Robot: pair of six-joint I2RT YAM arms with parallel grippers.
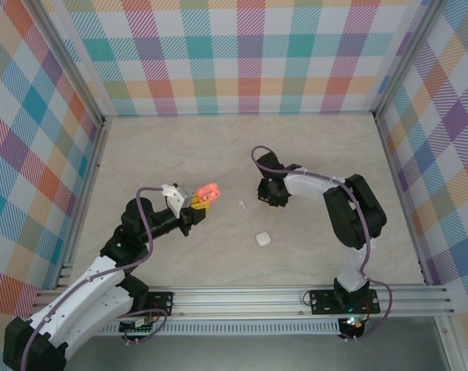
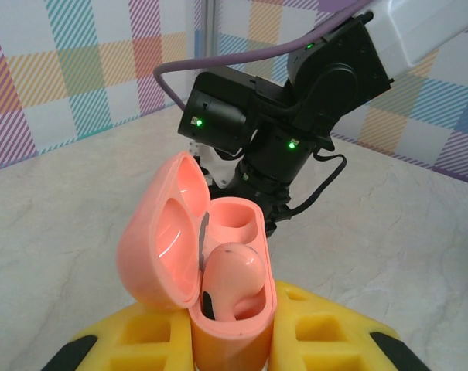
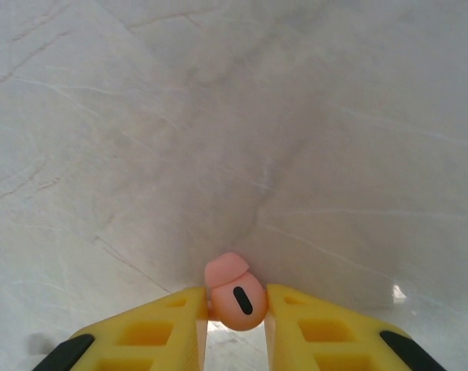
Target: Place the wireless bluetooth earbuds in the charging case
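My left gripper [image 1: 200, 202] is shut on a salmon-pink charging case [image 1: 210, 190], held up with its lid open. In the left wrist view the case [image 2: 230, 328] stands between the yellow fingers [image 2: 141, 336]. One pink earbud [image 2: 232, 277] sits in the near slot. The far slot [image 2: 238, 219] is empty. My right gripper [image 1: 268, 192] hovers to the right of the case and is closing on a second pink earbud [image 3: 235, 297], between its yellow fingertips [image 3: 179, 313] just over the table. A white earbud [image 1: 240, 205] lies on the table between the two grippers.
A small white case [image 1: 263, 239], closed, lies on the marble tabletop nearer the arm bases. Checked walls with metal posts [image 1: 102, 120] enclose the table on three sides. The right arm's black wrist [image 2: 280, 131] looms just behind the pink case.
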